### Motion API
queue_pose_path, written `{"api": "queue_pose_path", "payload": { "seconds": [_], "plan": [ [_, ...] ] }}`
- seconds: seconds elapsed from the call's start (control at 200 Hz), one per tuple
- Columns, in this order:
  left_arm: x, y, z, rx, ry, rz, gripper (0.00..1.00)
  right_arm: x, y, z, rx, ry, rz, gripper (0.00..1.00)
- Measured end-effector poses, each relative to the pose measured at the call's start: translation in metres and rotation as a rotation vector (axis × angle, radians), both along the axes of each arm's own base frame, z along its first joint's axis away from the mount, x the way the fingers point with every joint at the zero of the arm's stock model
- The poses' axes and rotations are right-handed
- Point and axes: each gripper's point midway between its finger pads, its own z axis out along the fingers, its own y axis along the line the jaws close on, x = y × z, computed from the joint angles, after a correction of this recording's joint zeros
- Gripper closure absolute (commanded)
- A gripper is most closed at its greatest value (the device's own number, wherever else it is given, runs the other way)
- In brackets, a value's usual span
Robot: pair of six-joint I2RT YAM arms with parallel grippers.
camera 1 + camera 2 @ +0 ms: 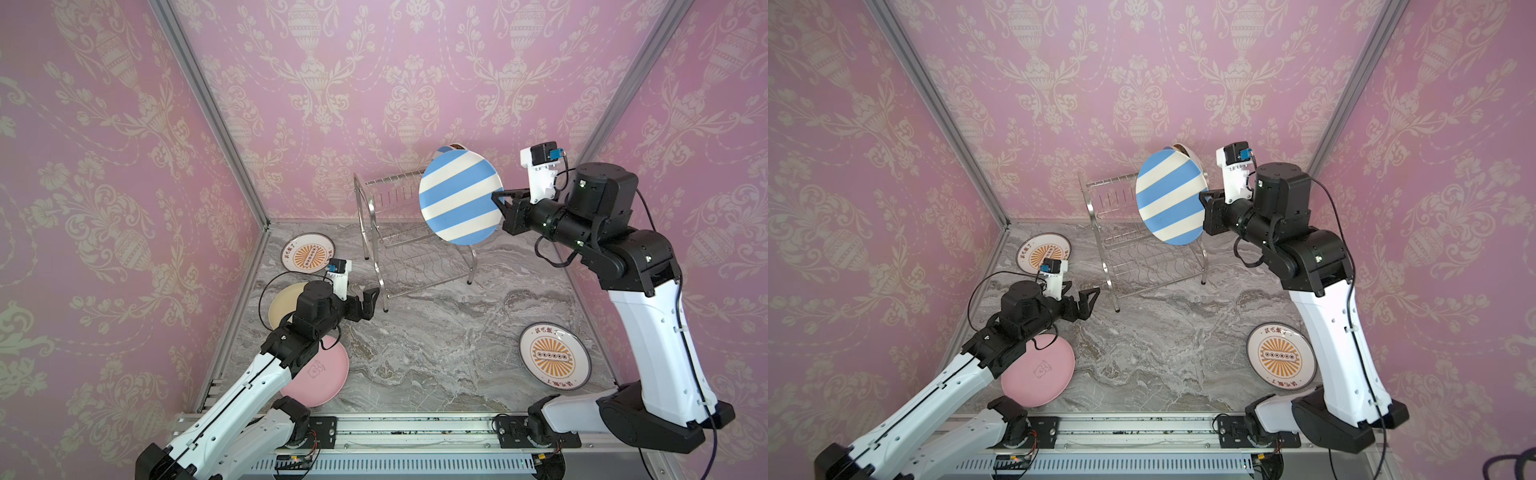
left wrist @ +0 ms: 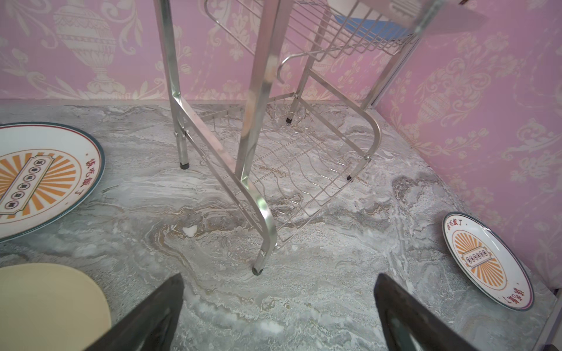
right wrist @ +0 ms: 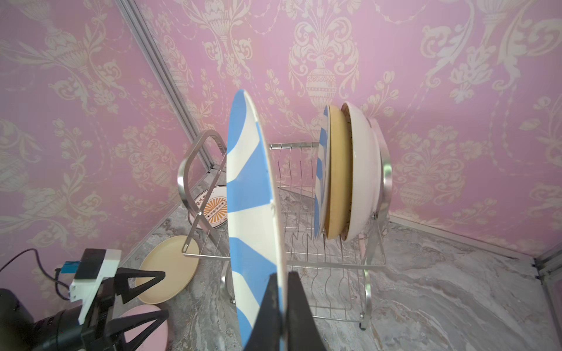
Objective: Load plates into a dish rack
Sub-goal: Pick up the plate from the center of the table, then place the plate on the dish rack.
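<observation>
Lower frame, flat on bench [image 1: 436, 345]: pink plate [image 1: 320, 370], sunburst plate [image 1: 555, 359]. Further up, left side: cream plate [image 1: 282, 307], second sunburst plate [image 1: 307, 252], left pincer [image 1: 371, 303] spread, empty. Mid-frame: right pincer [image 1: 498, 200] pinching rim of striped plate [image 1: 457, 199], on edge over dish rack [image 1: 419, 262] top tier, not slotted yet. Rearmost, racked upright: racked striped plate [image 3: 320, 182], yellow plate [image 3: 336, 176], white-backed plate [image 3: 365, 170]. Looks like three done, one in transit, four left.

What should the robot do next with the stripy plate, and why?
The right claw pinches the striped plate by its rim, on edge over the dish rack. So probably lower it into an empty upper slot beside the three standing plates.
</observation>
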Motion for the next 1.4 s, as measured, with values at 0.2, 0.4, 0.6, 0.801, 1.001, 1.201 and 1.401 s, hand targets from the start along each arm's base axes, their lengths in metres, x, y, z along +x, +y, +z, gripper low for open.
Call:
{"api": "queue_pose_path", "payload": {
  "seconds": [0.2, 0.4, 0.6, 0.801, 1.001, 1.201, 1.401],
  "plan": [
    [0.004, 0.015, -0.007, 0.009, 0.017, 0.046, 0.01, 0.046, 0.034, 0.013, -0.157, -0.127, -0.107, 1.00],
    [0.007, 0.025, -0.010, 0.010, 0.024, 0.078, 0.01, 0.085, 0.057, 0.002, -0.298, -0.181, -0.202, 1.00],
    [0.006, 0.034, -0.021, 0.015, 0.047, 0.098, 0.01, 0.111, 0.050, -0.015, -0.391, -0.179, -0.325, 1.00],
    [0.006, 0.035, -0.025, 0.009, 0.058, 0.094, 0.01, 0.122, 0.049, -0.021, -0.412, -0.179, -0.378, 1.00],
    [0.005, 0.036, -0.029, 0.004, 0.070, 0.087, 0.01, 0.123, 0.049, -0.022, -0.410, -0.179, -0.380, 1.00],
    [0.008, 0.035, -0.035, -0.003, 0.088, 0.078, 0.01, 0.123, 0.054, -0.024, -0.383, -0.171, -0.356, 1.00],
    [0.008, 0.033, -0.038, -0.008, 0.096, 0.067, 0.01, 0.124, 0.055, -0.030, -0.381, -0.150, -0.349, 1.00]
  ]
}}
